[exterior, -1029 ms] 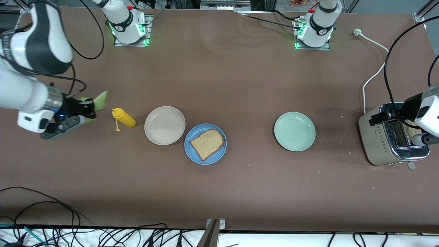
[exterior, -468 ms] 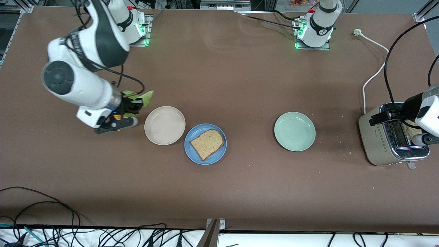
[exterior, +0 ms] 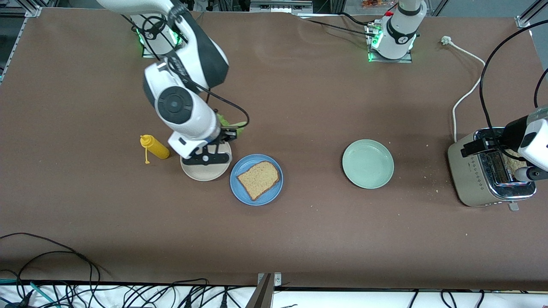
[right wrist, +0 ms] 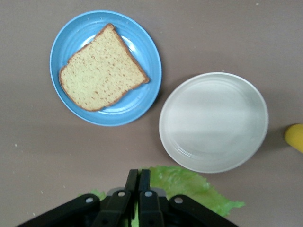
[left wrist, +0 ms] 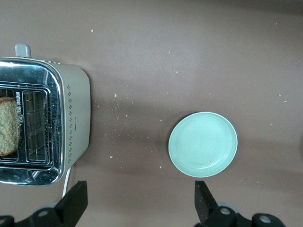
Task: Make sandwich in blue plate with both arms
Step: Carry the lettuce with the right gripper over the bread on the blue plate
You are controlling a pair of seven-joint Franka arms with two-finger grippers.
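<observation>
The blue plate [exterior: 274,194] [right wrist: 137,101] lies mid-table with one brown toast slice [exterior: 258,179] [right wrist: 102,71] on it. My right gripper [exterior: 227,134] [right wrist: 140,176] hangs over the rim of the cream plate beside the blue plate, shut on a ruffled green lettuce leaf [exterior: 237,125] [right wrist: 189,184]. The leaf hangs under its fingers. At the left arm's end of the table my left gripper [left wrist: 139,205] is open and holds nothing, high above the toaster [exterior: 479,179] [left wrist: 71,123]. A second toast slice [exterior: 511,162] [left wrist: 7,125] stands in a toaster slot.
A cream plate [exterior: 205,173] [right wrist: 213,123] lies close beside the blue plate, partly under the right arm. A yellow squeeze bottle [exterior: 155,147] [right wrist: 294,137] lies beside it. A mint-green plate [exterior: 367,164] [left wrist: 202,144] sits between the blue plate and the toaster. Crumbs dot the table near the toaster.
The right arm has swung with the lettuce from its end of the table, past the yellow bottle, to over the cream plate. The left arm has not moved.
</observation>
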